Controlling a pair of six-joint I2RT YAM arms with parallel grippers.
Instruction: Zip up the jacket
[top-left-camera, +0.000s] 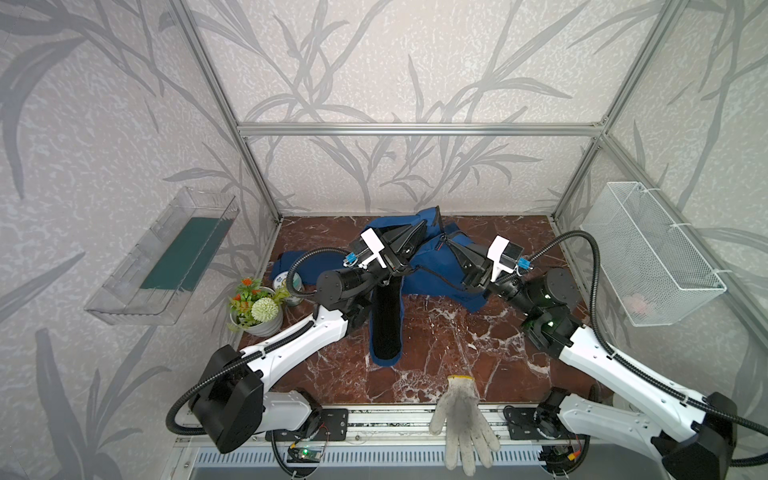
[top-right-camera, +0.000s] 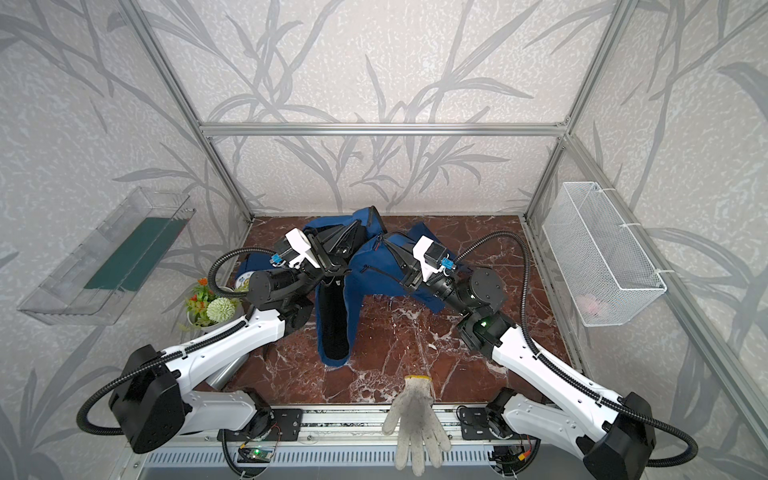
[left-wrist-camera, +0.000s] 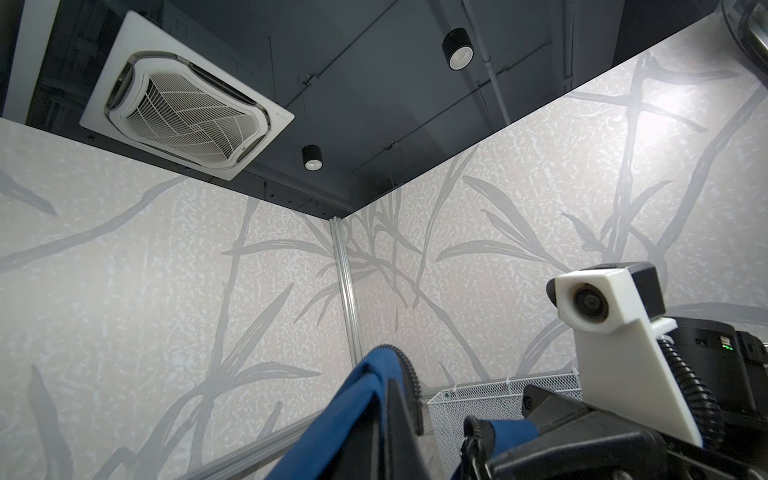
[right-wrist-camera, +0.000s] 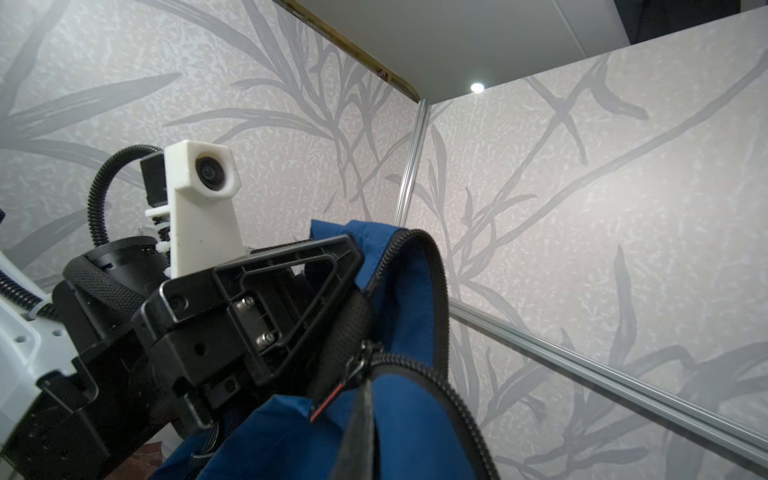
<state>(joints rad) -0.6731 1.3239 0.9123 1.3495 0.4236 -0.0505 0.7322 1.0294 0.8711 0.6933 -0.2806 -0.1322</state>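
Observation:
The navy-blue jacket (top-left-camera: 432, 274) (top-right-camera: 368, 274) hangs lifted over the back middle of the marble table (top-left-camera: 457, 345), with a black-lined part (top-left-camera: 386, 324) drooping toward the front. My left gripper (top-left-camera: 422, 230) (top-right-camera: 356, 227) is shut on one zipper edge; the left wrist view shows blue cloth and black zipper teeth (left-wrist-camera: 409, 374) folded over my left gripper (left-wrist-camera: 392, 399). My right gripper (top-left-camera: 451, 241) (top-right-camera: 385, 240) is shut on the other edge, close beside it. Near my right gripper (right-wrist-camera: 368, 386) sits the zipper slider (right-wrist-camera: 359, 365) with a red-marked pull.
A grey-white knitted glove (top-left-camera: 459, 419) lies over the table's front edge. A flower pot (top-left-camera: 257, 307) and a small round tin (top-left-camera: 284, 280) stand at the left. A clear tray (top-left-camera: 166, 257) hangs on the left wall, a white wire basket (top-left-camera: 652, 253) on the right wall.

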